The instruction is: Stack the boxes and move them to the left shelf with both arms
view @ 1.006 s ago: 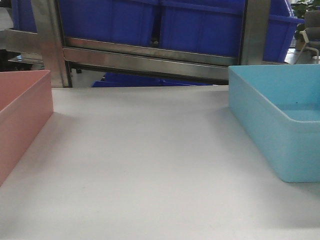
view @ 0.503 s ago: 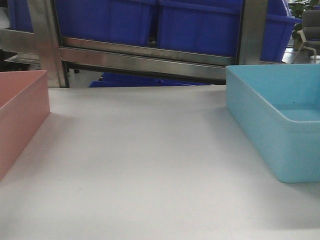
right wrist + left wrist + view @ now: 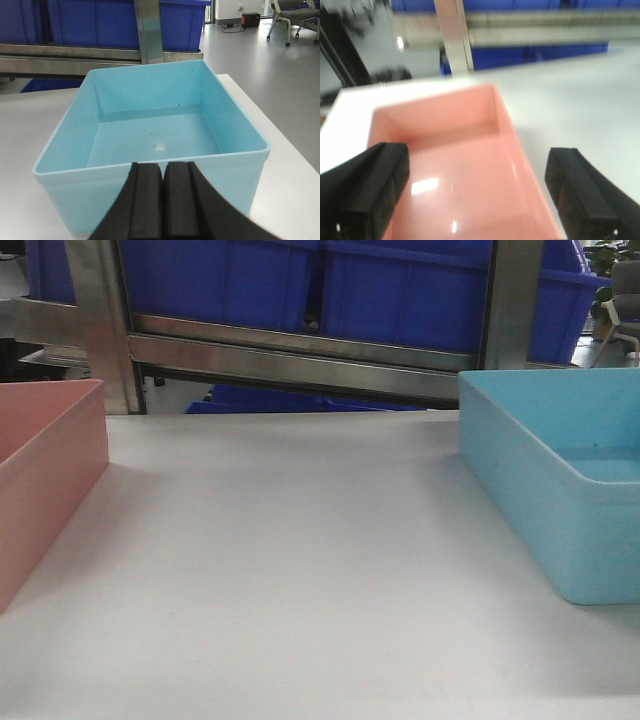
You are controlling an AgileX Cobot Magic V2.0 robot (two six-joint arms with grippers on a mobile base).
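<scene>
Nothing on the table has shifted against anything else. Only the front view has swayed a little sideways and back, so both tubs sit much where they did a second ago.

The salmon pink smooth plastic tub stands at the left edge of the flat white tabletop, close to its far left corner. The light sky blue plastic tub stands at the right edge, well apart from it. Both are empty and neither is stacked. Behind the far edge rises a stainless steel rack holding dark blue ribbed crates.

The left gripper hovers over the pink tub with its fingers spread wide, and it holds nothing. The right gripper sits just before the blue tub's near wall, its fingers pressed together and empty.

The task looks to be at the reach-in, before any grasp. Next, the right fingers would need to part to take a wall, so that one tub can be lifted and nested into the other.
</scene>
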